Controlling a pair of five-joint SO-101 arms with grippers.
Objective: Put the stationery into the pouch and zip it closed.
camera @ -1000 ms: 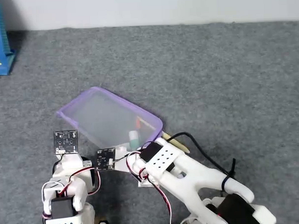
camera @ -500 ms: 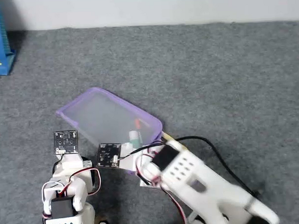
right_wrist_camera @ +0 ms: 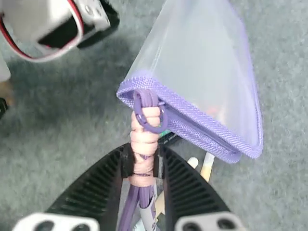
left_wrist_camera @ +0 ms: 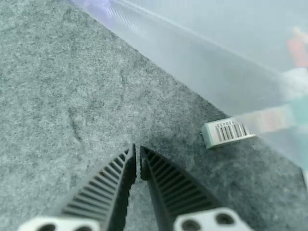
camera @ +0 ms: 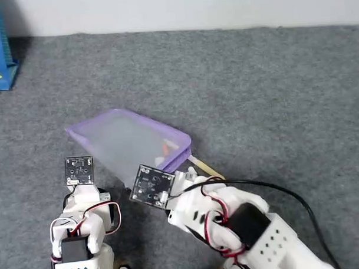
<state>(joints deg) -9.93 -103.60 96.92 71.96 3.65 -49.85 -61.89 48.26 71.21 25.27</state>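
- Pouch: translucent with purple edging, its near corner lifted off the grey bench by the right pincer. Small red and white stationery shows through its wall at the corner nearest the arms.
- Right pincer: clamped on the zipper pull, a peach-wrapped cord with a purple ring at that pouch corner.
- Left pincer: closed on nothing, over the bench near the pouch's long edge.
- Pale stick, possibly a pencil: protrudes just beside the same pouch corner.
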